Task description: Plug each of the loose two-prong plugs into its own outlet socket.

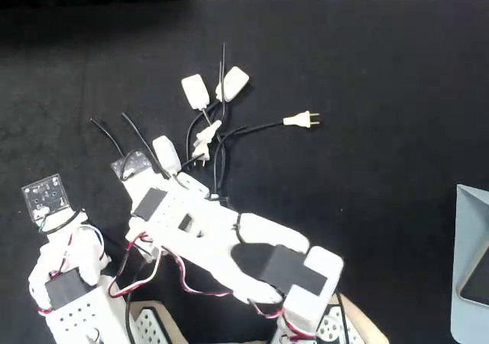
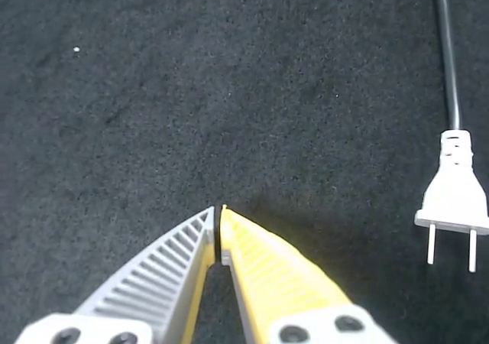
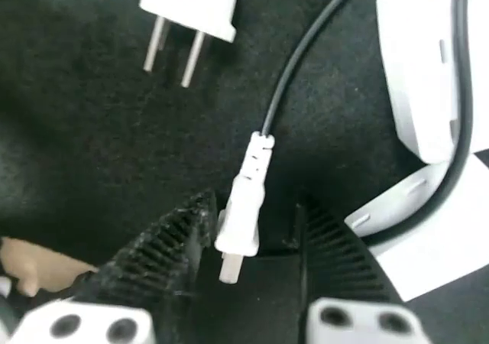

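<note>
My right gripper is open, and a small white plug on a black cord lies between its black fingers, against one of them and apart from the other. A second two-prong plug lies just beyond, and white outlet sockets sit beside it. My left gripper is shut on nothing above the black cloth, with a loose two-prong plug off to its side. In the high view, two sockets lie at the centre back, a tangle of plugs below them, and one plug to the right.
The right arm slants across the table's front towards the cords. The left arm stands at the front left. A grey-blue tray sits at the right edge. Bare black cloth stretches to the right and back.
</note>
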